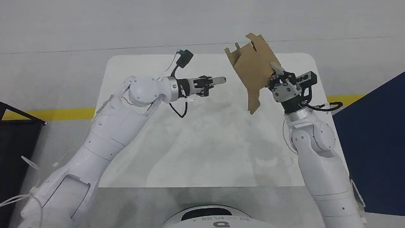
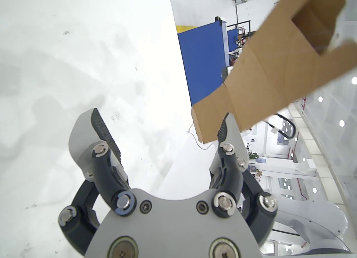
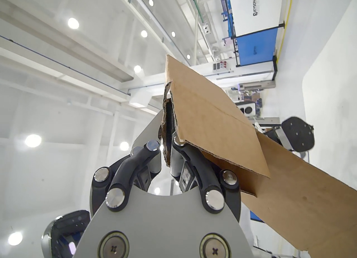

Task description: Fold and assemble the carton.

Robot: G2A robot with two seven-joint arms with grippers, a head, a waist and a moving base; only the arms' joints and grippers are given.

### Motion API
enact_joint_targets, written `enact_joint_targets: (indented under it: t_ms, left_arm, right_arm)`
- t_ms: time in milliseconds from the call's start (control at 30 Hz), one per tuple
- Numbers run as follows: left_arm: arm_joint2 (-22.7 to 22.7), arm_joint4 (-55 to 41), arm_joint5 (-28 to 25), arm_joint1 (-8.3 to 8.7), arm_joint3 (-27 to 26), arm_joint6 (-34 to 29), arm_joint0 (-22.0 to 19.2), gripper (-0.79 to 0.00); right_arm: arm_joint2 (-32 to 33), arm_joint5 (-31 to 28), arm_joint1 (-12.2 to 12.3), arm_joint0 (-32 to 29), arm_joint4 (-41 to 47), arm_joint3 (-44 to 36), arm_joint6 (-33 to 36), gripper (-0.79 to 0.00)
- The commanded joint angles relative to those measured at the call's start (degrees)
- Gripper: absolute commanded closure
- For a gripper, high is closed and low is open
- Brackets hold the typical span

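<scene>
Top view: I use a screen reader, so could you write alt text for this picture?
The right gripper holds a brown cardboard carton, not yet assembled, by one edge above the far right part of a white table. The left gripper, open, points toward the carton from nearer the table's middle without touching it.
</scene>
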Motion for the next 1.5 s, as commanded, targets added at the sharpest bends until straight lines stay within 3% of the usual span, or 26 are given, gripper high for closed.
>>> enact_joint_targets:
  t_ms: [0, 200, 467, 667, 933, 1133, 1300, 1367, 1467]
  left_arm:
    - [-0.62, -1.22, -2.39, 0.22, -1.91, -1.71, 1.40, -0.785]
    - [1.17, -3.47, -5.48, -0.41, -4.74, -4.69, 1.45, -0.785]
    - [6.04, 8.68, 4.13, -1.99, -2.65, 2.12, -3.75, -0.785]
    - [6.36, 11.57, 9.34, -2.59, -2.73, 5.21, -4.67, -0.785]
    - [5.24, 10.09, 8.56, -2.89, -2.41, 4.82, -4.09, -0.785]
    - [3.18, 8.85, 7.96, -2.42, -2.96, 4.21, -1.36, -0.785]
    - [0.87, 2.71, -0.11, -1.89, -5.69, -0.64, 2.08, -0.785]
    - [-0.17, -2.32, -4.22, -1.98, -4.95, -1.91, 3.03, -0.785]
    - [-0.47, -5.87, -5.50, -2.34, -2.77, -2.38, 2.60, -0.785]
  right_arm:
    - [0.16, 0.19, -0.11, 0.20, 1.17, 0.31, -1.11, 0.000]
    - [-1.57, -2.06, -0.15, -0.30, -6.69, -0.31, -2.11, 0.000]
    - [-2.00, 1.55, -0.14, -2.62, -2.96, -4.32, 1.49, 0.000]
    - [-0.40, 5.97, 0.30, -4.22, -2.00, -6.16, 5.04, 0.000]
    - [0.49, 8.17, 0.66, -4.52, -3.43, -5.97, 6.75, 0.000]
    - [2.46, 2.95, 0.45, -2.46, -5.76, -2.75, -0.34, 0.000]
    - [1.31, 0.74, 0.12, -0.71, -8.90, -0.26, -5.10, 0.000]
    - [0.48, 0.38, -0.01, -0.52, -9.37, -0.20, -5.53, 0.000]
    - [-0.71, -0.01, -0.18, -0.41, -9.94, -0.74, -5.55, 0.000]
